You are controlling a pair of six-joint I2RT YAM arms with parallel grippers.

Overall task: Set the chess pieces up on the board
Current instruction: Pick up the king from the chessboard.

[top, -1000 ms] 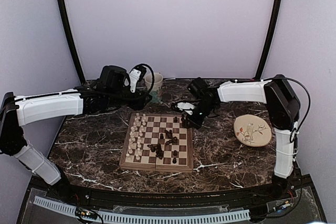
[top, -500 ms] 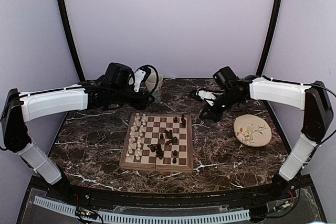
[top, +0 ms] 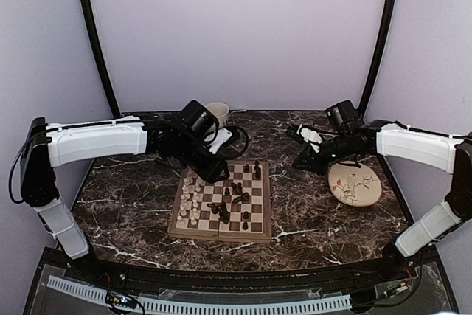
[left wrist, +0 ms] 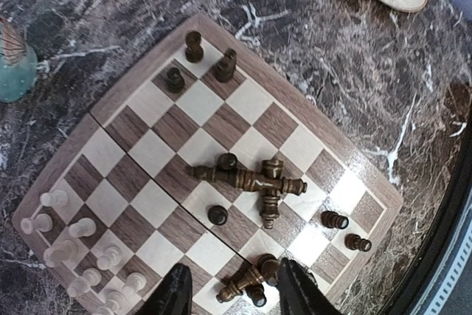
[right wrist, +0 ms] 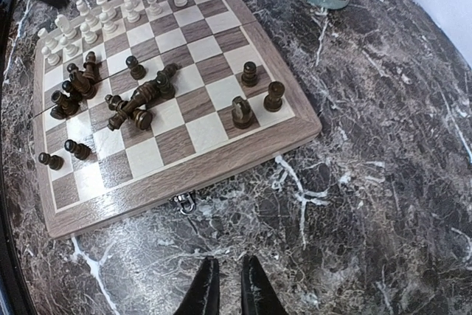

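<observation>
1. The chessboard (top: 220, 236) lies flat on the marble worktop (top: 317, 219), between the two arms.
2. Cream-white pieces (top: 192, 193) stand in two rows along its left edge. Dark pieces (left wrist: 251, 178) lie mostly toppled mid-board, with a few upright at the far right corner.
3. The left claw (left wrist: 232, 289) hovers over the board, fingers spread and empty.
4. The right claw (right wrist: 226, 282) hangs above bare marble beside the board, fingers narrowly parted and gripping nothing, near the plate (top: 355, 184).
</observation>
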